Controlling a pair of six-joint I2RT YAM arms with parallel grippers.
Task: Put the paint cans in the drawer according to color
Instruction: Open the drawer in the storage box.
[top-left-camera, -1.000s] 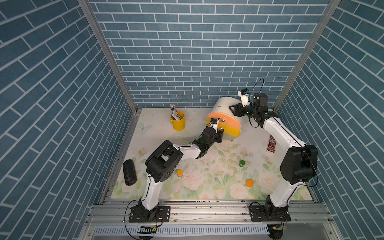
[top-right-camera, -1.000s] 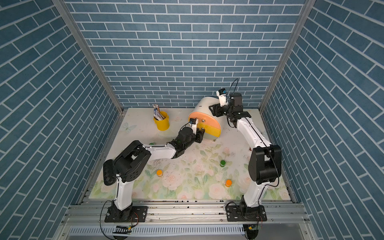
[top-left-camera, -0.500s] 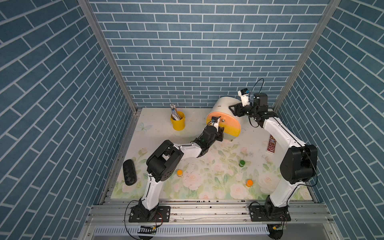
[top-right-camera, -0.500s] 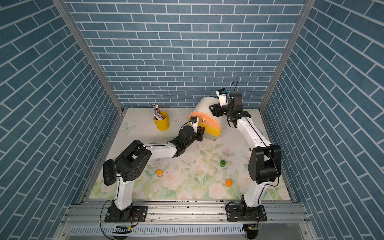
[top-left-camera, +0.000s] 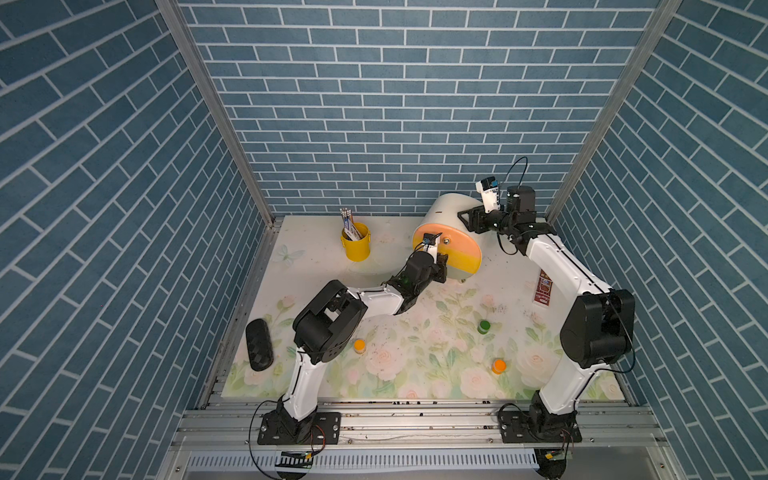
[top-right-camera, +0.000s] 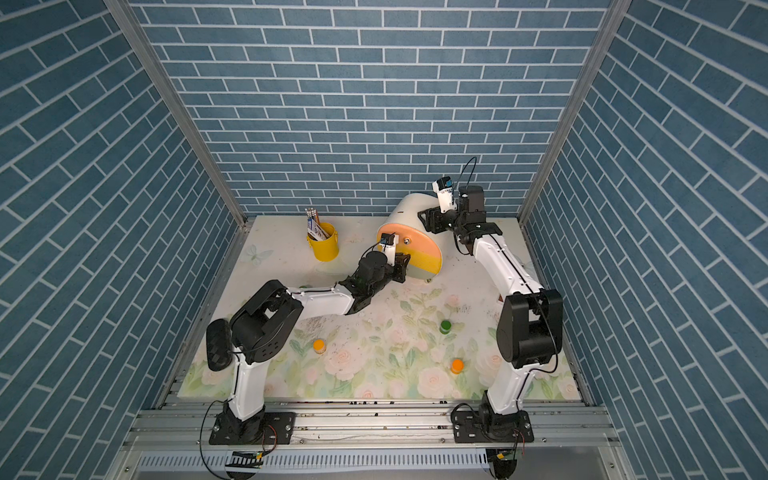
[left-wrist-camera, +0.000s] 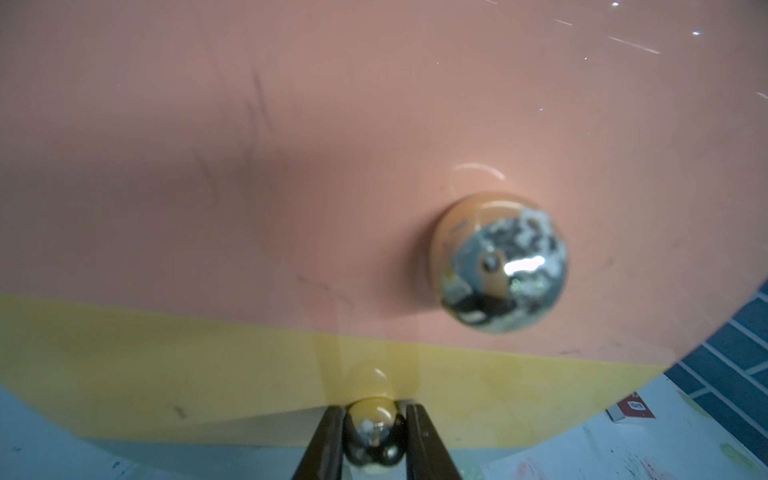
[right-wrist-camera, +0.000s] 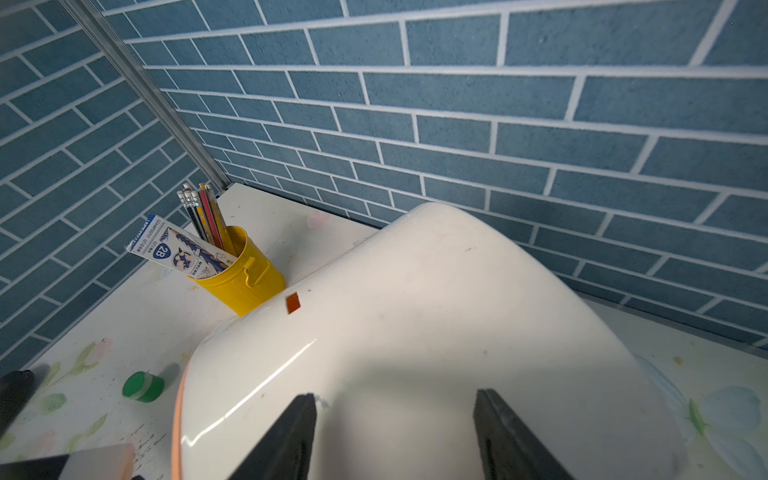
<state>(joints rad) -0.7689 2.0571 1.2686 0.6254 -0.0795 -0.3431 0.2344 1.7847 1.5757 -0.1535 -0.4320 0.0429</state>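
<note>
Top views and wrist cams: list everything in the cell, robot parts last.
drawer: 1, white shell, peach and yellow fronts, back of mat.
knobs: 2, metal; upper knob on peach, lower knob on yellow.
orange paint cans: 2, orange, front of mat.
green paint cans: 2, green; one mid-mat, one behind left forearm.
pencil cup: 1, yellow, back of mat.
case: 1, black, mat edge by left arm.
packet: 1, red-brown, beside right arm.
left gripper: 1, black, shut on lower knob.
right gripper: 1, black, open over drawer shell.
</note>
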